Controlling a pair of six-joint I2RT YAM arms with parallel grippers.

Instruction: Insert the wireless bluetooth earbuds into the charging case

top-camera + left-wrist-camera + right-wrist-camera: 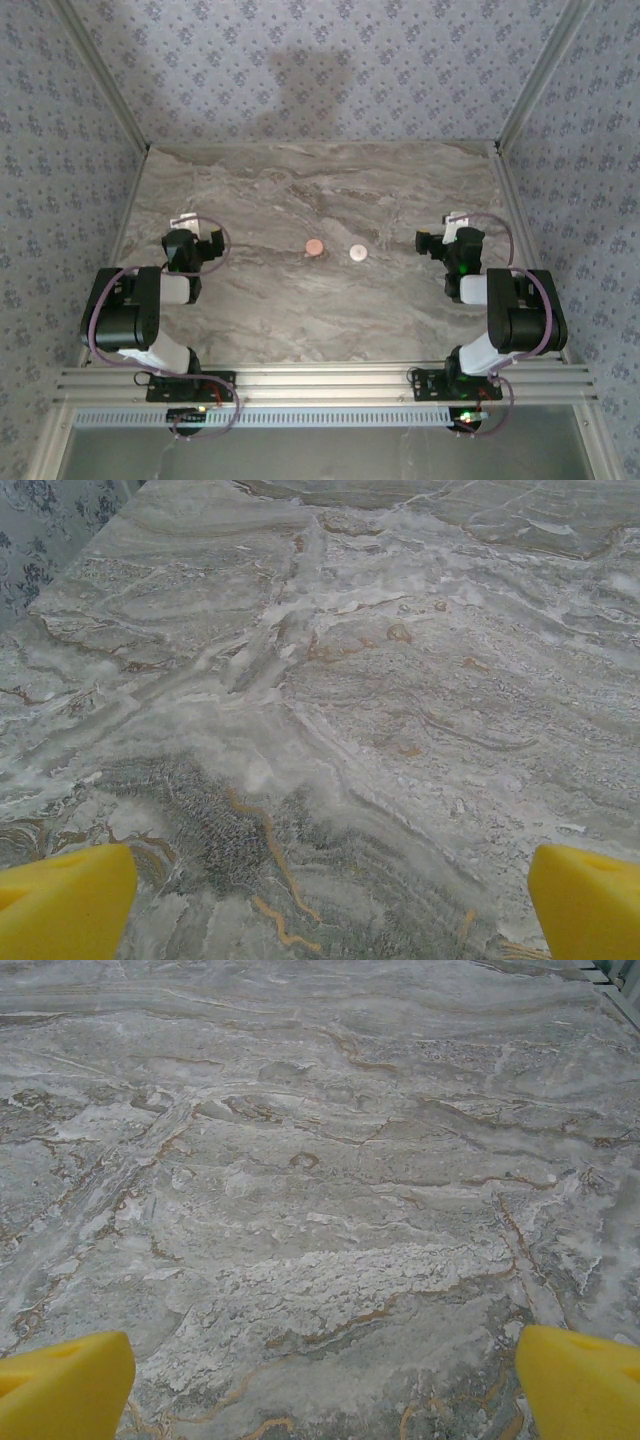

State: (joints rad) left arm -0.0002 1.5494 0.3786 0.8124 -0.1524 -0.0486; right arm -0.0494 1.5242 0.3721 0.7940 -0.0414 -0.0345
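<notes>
A round pink puck and a round white puck lie side by side mid-table, a small gap between them. I cannot tell whether either is the charging case. The wireless bluetooth earbuds are too small to make out. My left gripper hovers left of the pucks and my right gripper right of them, both well apart from them. In the left wrist view the left gripper is open, its yellow fingertips wide over bare marble. The right gripper is likewise open, yellow fingertips spread with nothing between.
The marble-patterned tabletop is fenced by patterned fabric walls with metal posts at the back corners. An aluminium rail runs along the near edge, carrying both arm bases.
</notes>
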